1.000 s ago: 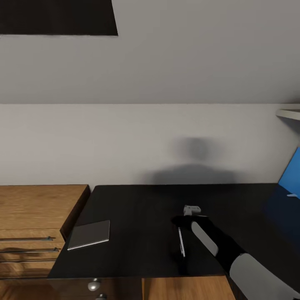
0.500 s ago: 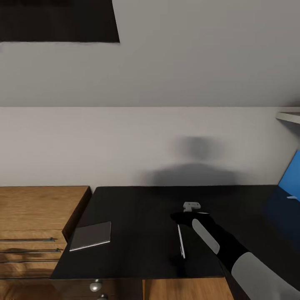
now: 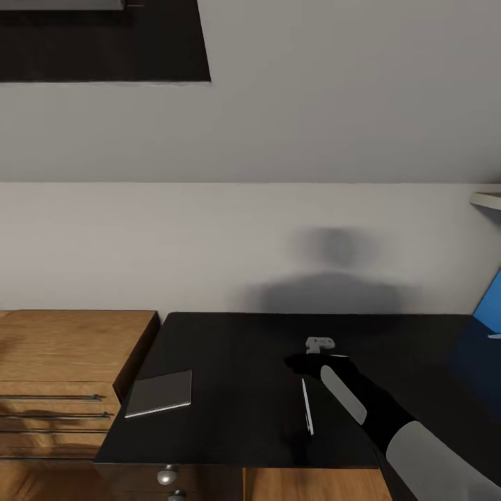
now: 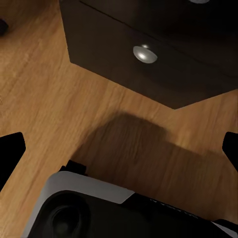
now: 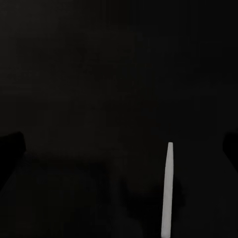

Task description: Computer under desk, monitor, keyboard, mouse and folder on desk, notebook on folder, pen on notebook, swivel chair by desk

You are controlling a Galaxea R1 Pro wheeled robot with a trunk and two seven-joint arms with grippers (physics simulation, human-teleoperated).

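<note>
The black-topped desk (image 3: pixel 243 341) spans the head view. A thin grey notebook (image 3: pixel 158 393) lies near its front left corner. Toward the front edge a white pen (image 3: pixel 307 407) lies flat, right beside my right arm. My right gripper (image 3: pixel 298 362) hovers over the desk just past the pen's far end, dark against the dark top. In the right wrist view the right gripper (image 5: pixel 119 148) is open above the black top, and the pen (image 5: pixel 168 191) lies loose there. My left gripper (image 4: pixel 119 144) is open and empty over the wood floor.
A light wood cabinet (image 3: pixel 66 348) with long bar handles adjoins the desk on the left. A blue panel (image 3: pixel 490 313) rises at the desk's right end under a white shelf (image 3: pixel 487 200). Dark drawers with silver knobs (image 4: pixel 145 53) sit under the desk. A skylight (image 3: pixel 104 42) is overhead.
The whole picture has shifted slightly down and right, so the camera moved. My right arm keeps its place in the view. The pen and notebook still lie on the desk.
</note>
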